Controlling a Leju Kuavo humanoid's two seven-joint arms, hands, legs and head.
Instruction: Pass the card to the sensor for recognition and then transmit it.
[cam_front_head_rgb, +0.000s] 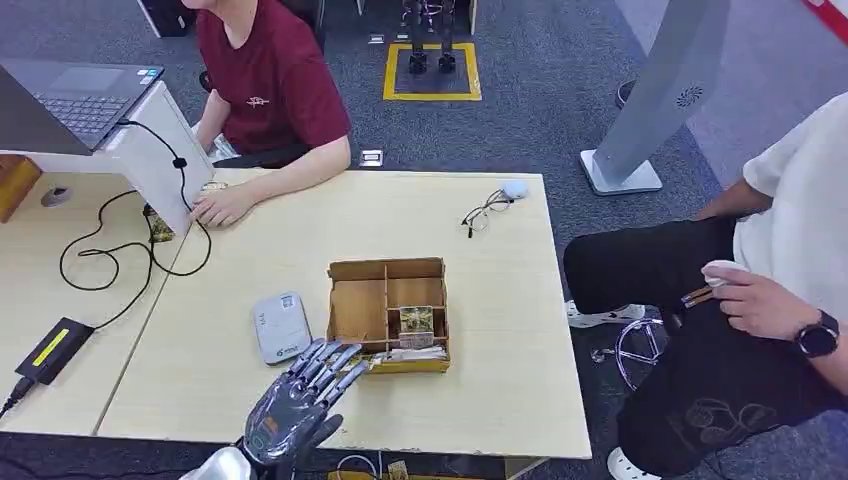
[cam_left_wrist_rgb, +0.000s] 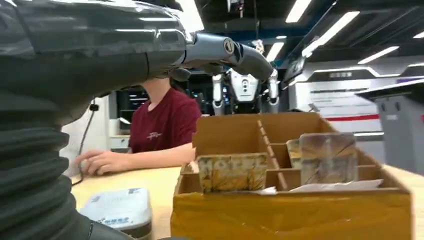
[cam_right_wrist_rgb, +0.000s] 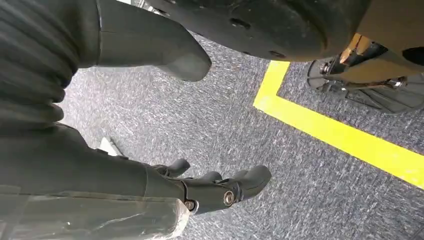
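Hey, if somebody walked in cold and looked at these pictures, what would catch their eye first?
Probably the left robot hand, fingers spread, reaching over the near edge of the table toward the cardboard box with its dividers and the cards standing in it. Just left of the box lies a small grey card reader. Two people sit close by: one in a red shirt at the far side, one on the right.

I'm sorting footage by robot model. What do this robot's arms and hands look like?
The left hand has a grey back, an orange mark near the wrist and silver-grey jointed fingers. Its arm is silver. The right hand has a grey ribbed cover and dark fingers with round metal pivots.
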